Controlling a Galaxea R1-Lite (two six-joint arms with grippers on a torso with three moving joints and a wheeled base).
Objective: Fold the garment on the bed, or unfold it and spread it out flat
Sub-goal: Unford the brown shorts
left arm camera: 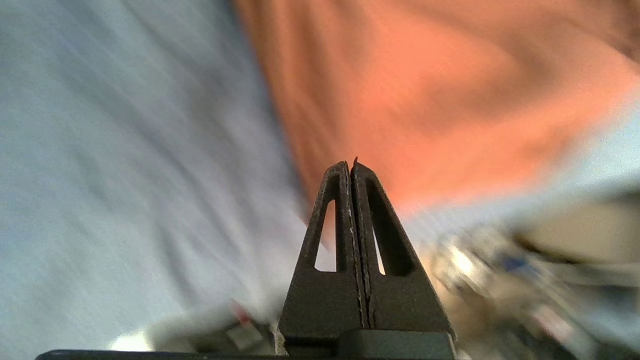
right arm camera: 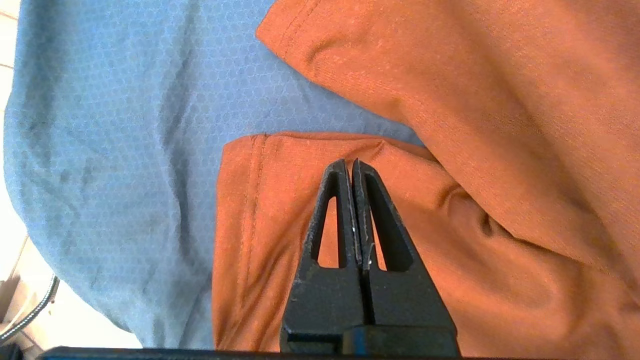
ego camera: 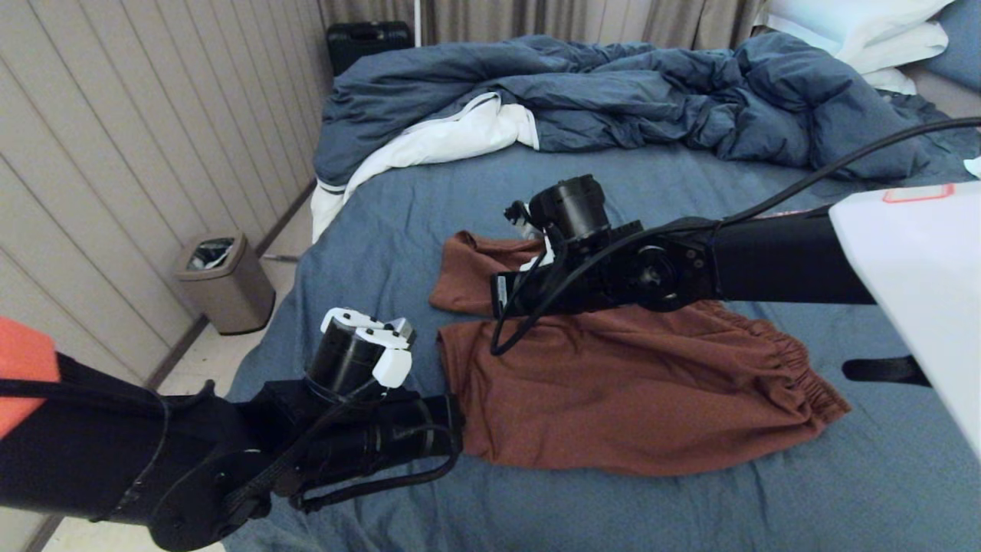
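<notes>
The garment (ego camera: 613,383), rust-brown shorts, lies on the bed (ego camera: 383,230). Its gathered waistband is to the right and its two legs point left, the far leg (ego camera: 475,268) bunched. The drawstring and print do not show. My right gripper (ego camera: 500,295) reaches in from the right and hovers over the gap between the legs. In the right wrist view it (right arm camera: 350,162) is shut and empty above a leg hem (right arm camera: 250,225). My left gripper (ego camera: 457,422) sits at the near leg's left edge. The blurred left wrist view shows it (left arm camera: 350,162) shut with nothing in it, the garment (left arm camera: 425,100) beyond.
A bunched blue duvet (ego camera: 613,92) with white lining fills the far side of the bed, with white pillows (ego camera: 866,31) at the far right. Left of the bed are a paneled wall, a bin (ego camera: 222,284) on the floor and a black case (ego camera: 368,38).
</notes>
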